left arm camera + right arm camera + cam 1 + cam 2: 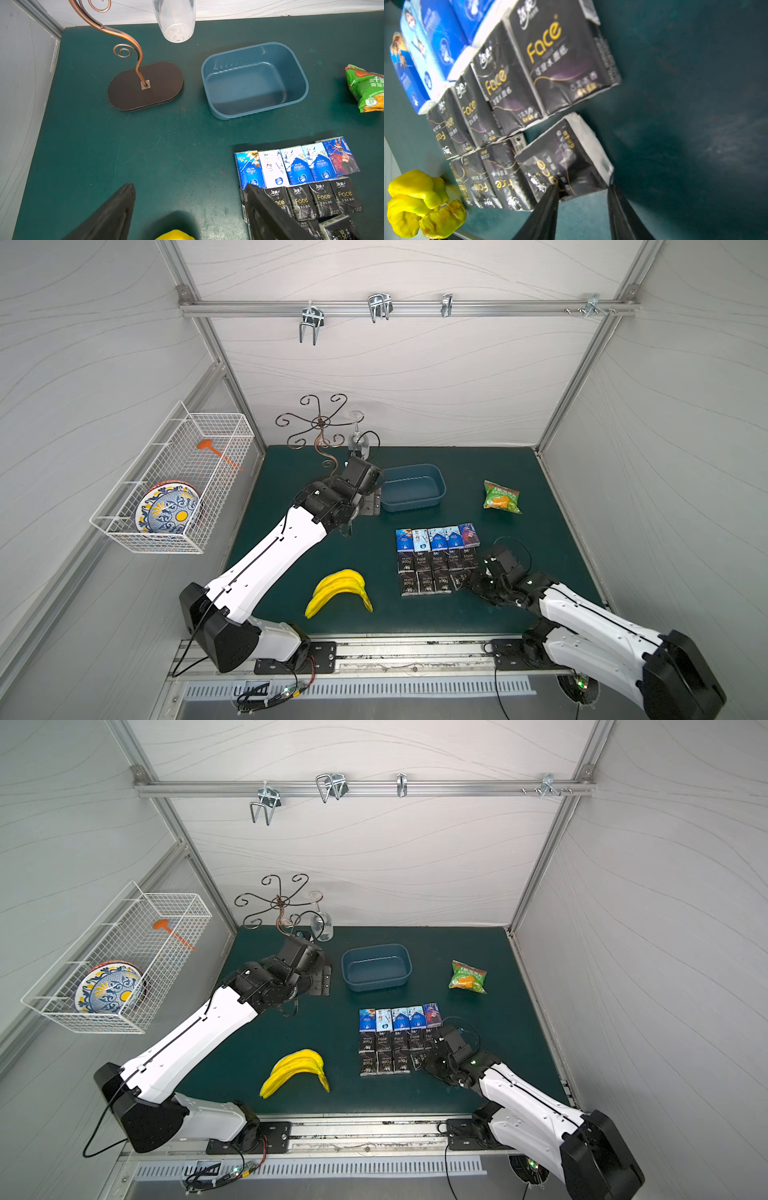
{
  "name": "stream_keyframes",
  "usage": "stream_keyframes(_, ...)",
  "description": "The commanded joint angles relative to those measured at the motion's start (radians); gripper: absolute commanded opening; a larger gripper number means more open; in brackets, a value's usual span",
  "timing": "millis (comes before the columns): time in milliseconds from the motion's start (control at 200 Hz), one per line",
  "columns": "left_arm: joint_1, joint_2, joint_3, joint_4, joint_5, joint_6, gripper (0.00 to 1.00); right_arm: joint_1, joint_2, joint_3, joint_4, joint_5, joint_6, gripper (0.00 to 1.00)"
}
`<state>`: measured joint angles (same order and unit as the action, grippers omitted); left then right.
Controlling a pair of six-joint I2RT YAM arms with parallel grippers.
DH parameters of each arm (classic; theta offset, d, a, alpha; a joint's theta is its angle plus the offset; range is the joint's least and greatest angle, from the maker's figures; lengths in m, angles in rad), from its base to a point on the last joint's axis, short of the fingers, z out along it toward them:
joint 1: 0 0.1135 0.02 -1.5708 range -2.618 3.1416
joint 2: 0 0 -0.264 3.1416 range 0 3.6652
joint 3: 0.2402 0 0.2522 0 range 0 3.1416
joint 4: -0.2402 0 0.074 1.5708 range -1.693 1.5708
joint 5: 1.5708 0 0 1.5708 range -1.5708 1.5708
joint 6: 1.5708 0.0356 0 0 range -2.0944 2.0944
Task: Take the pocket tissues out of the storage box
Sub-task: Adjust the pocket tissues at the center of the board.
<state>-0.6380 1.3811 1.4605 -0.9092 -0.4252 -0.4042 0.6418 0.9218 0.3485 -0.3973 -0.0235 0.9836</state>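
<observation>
While the left pincer [190, 185] hangs with its fingers spread wide and nothing between them, my right pincer [583, 187] stands part-way closed. Its fingertips [546, 207] pinch the near end of one black packet [564, 158], which sits askew. Just ahead of that pincer lie the other pocket tissues [436, 560], flat on the green mat [540, 572] in touching rows. Well beyond them, far from the right pincer and just beside the left one, I see the storage box [411, 506], apart from every packet.
</observation>
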Motion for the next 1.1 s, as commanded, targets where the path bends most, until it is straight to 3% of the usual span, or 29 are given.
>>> stream_keyframes(0, -0.005, -0.02, 0.016, 0.03, 0.001, 0.001, 0.87, -0.018, -0.029, -0.013, -0.025, 0.014, -0.002, 0.4)
stream_keyframes(270, -0.005, -0.017, 0.022, 0.031, 0.005, -0.004, 0.87, -0.084, -0.066, 0.013, -0.129, -0.034, -0.114, 0.39)
stream_keyframes(585, -0.005, -0.02, 0.018, 0.027, 0.0, -0.004, 0.87, -0.176, -0.148, 0.027, -0.169, -0.092, -0.152, 0.4)
stream_keyframes(865, -0.005, -0.013, 0.017, 0.03, 0.002, -0.008, 0.87, -0.167, -0.122, 0.037, -0.109, -0.132, -0.125, 0.44)
stream_keyframes(1096, -0.005, -0.008, 0.015, 0.035, 0.005, -0.007, 0.87, -0.166, -0.002, 0.03, -0.018, -0.134, -0.126, 0.45)
